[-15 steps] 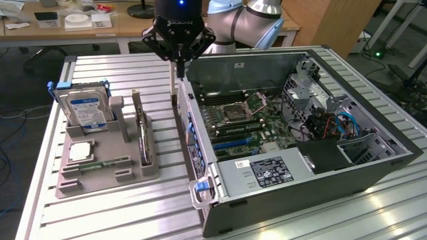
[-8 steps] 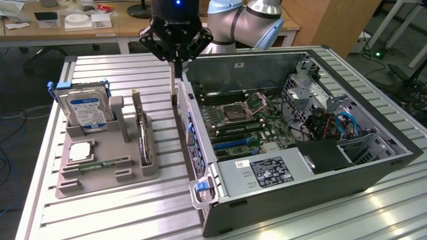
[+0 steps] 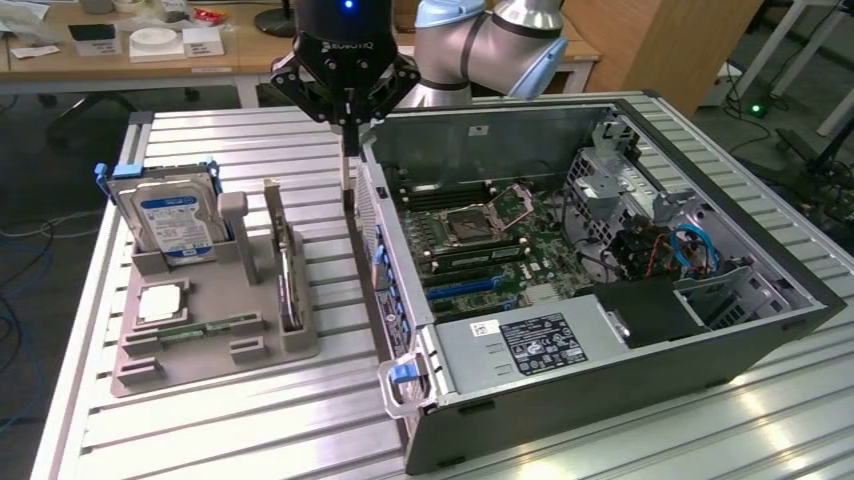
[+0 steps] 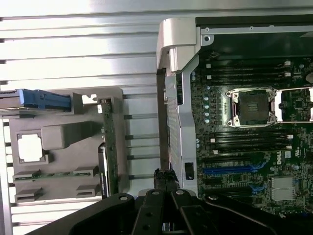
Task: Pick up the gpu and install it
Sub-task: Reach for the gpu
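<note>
Item 1, gripper (image 3: 350, 130): I read its fingers as pressed together. It hangs over the slatted aluminium table (image 3: 214, 430), above the gap between the grey parts tray (image 3: 200, 365) and the open computer case (image 3: 641, 365), just beside the case's wall. My wrist camera shows it (image 4: 164, 178) close to that wall too.

Item 2, gpu (image 3: 286, 285): on edge in a slot of the tray. In the exterior view it sits at 7 o'clock from the gripper and apart from it. Its green edge (image 4: 108, 142) shows from above.

Item 3, hard drive (image 3: 171, 220): upright in the tray, 10 o'clock from the gpu.

Item 4, processor chip (image 3: 158, 302) and memory stick (image 3: 203, 328): flat and on edge in the tray, in that order, 9 and 8 o'clock from the gpu.

Item 5, motherboard (image 3: 487, 250): inside the case, 3 o'clock from the gpu.
</note>
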You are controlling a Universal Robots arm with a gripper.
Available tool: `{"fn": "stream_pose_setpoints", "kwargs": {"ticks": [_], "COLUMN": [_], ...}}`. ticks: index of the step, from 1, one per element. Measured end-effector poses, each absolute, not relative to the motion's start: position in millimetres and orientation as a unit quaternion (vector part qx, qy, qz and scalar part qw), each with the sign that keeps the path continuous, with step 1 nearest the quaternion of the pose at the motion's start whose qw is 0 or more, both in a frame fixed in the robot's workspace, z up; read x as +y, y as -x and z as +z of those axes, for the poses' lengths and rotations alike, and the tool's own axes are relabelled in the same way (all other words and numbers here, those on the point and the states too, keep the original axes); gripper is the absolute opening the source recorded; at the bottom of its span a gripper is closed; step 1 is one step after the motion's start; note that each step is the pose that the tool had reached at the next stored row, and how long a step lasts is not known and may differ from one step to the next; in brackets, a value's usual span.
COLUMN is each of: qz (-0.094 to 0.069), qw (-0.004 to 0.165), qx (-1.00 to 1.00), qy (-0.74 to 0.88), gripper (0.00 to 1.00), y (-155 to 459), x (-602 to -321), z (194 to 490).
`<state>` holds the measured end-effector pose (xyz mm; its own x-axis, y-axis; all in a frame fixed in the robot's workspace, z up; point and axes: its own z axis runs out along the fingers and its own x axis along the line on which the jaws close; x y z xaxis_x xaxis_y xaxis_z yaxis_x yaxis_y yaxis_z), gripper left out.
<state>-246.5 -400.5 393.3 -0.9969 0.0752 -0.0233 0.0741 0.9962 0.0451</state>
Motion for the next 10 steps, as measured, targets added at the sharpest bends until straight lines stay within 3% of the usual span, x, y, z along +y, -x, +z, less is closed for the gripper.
{"fn": "stream_pose_setpoints", "kwargs": {"ticks": [10], "qz": [0.022], "qw": [0.012], "qx": [0.999], "qy": [-0.037], "gripper": [0.11], "y": [256.4], "x": [-400.6], "z": [393.3]}}
